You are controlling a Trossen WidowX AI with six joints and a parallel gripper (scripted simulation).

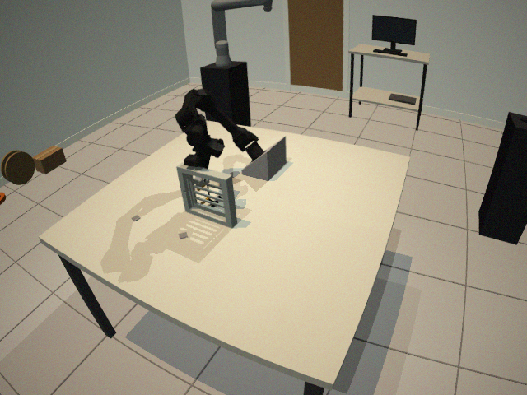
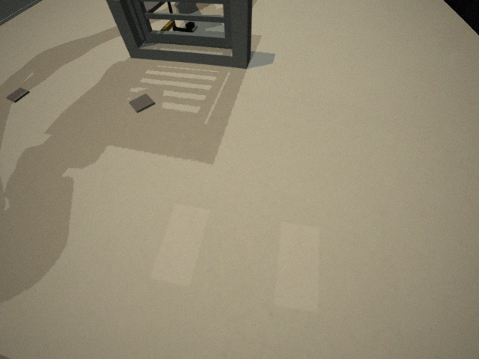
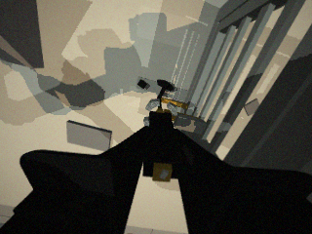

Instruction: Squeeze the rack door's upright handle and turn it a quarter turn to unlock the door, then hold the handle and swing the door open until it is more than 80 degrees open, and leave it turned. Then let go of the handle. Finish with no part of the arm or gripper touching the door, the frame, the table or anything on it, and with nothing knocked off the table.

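Note:
The grey-blue door frame [image 1: 230,204] [image 2: 242,34] stands upright on the table. The barred door [image 2: 185,40] shows within its outline; how far it stands from the frame is hard to tell. The black upright handle [image 3: 161,119], with a yellow patch on its near end, is seen from above in the wrist view. My gripper [image 3: 160,131] is narrowed, with its two black fingers against the sides of the handle. In the top view it reaches down behind the frame's top, and its fingertips are hidden there. The handle's exact turn is unclear.
The table [image 1: 306,255] carries a grey angled panel [image 1: 277,156] beside the arm. Two small grey tiles [image 1: 183,234] [image 1: 135,218] lie in front of the frame. Yellow and black pieces [image 3: 175,103] lie low behind the door, beneath the gripper.

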